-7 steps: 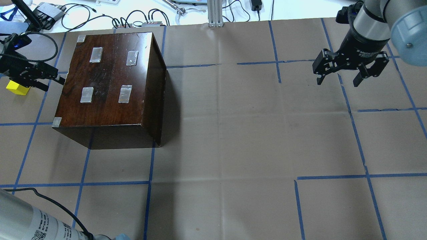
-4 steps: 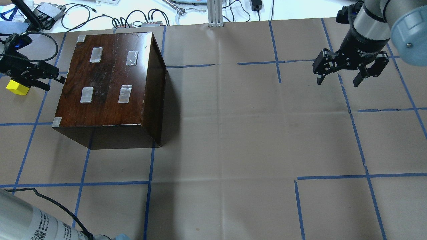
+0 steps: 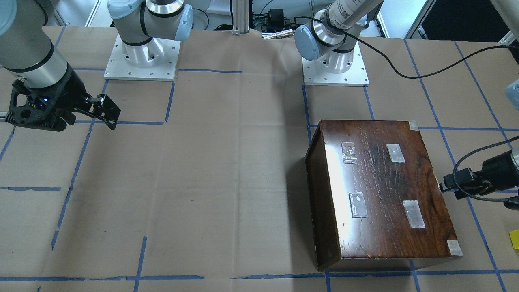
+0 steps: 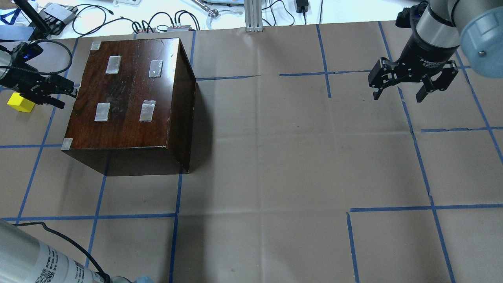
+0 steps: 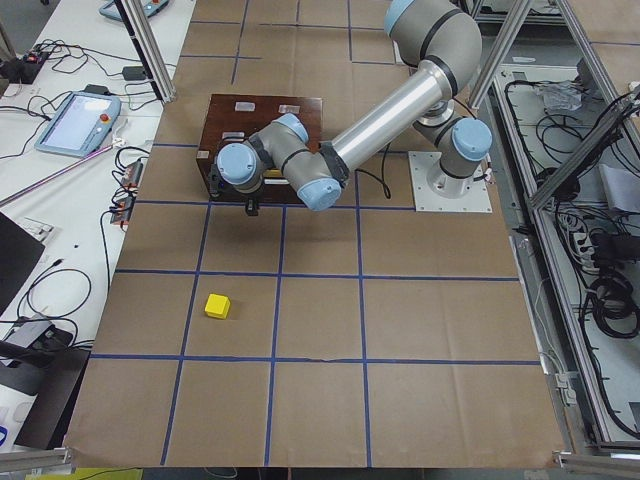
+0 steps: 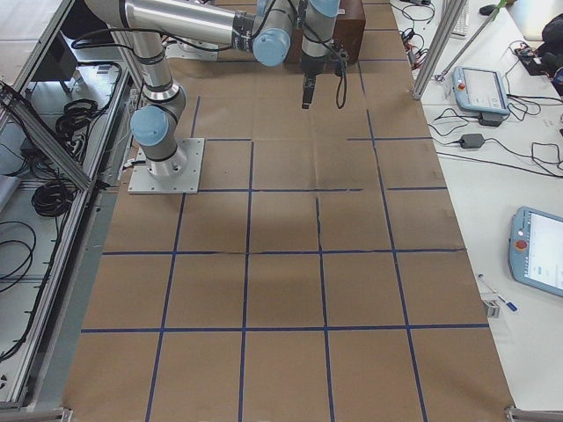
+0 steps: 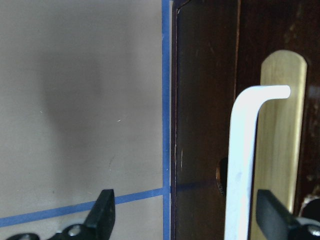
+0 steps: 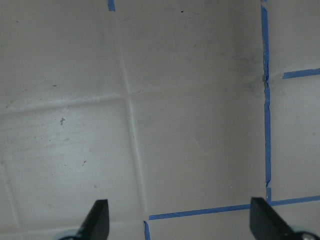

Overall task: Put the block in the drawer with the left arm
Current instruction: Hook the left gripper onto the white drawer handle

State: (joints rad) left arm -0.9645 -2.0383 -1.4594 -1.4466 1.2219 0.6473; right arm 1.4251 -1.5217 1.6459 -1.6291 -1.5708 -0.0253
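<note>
Front-facing view: the left claw (image 3: 444, 187) sat at the right edge, tips just beside the dark box (image 3: 381, 190). The yellow block (image 3: 515, 239) lay on the desk (image 3: 227, 182) at lower right, apart from the claw.

Overhead: that claw was at upper left with its fingers spread. The right claw (image 4: 397, 96) hung at upper right, also spread (way off from the box).

Left side view: block at lower left, well apart from the box.

Left wrist: spread fingers faced the drawer (image 7: 205, 125) front, with its white handle (image 7: 244, 165) nearer the right-hand finger.

Right wrist: parted fingers over brown paper (image 8: 190, 125).
</note>
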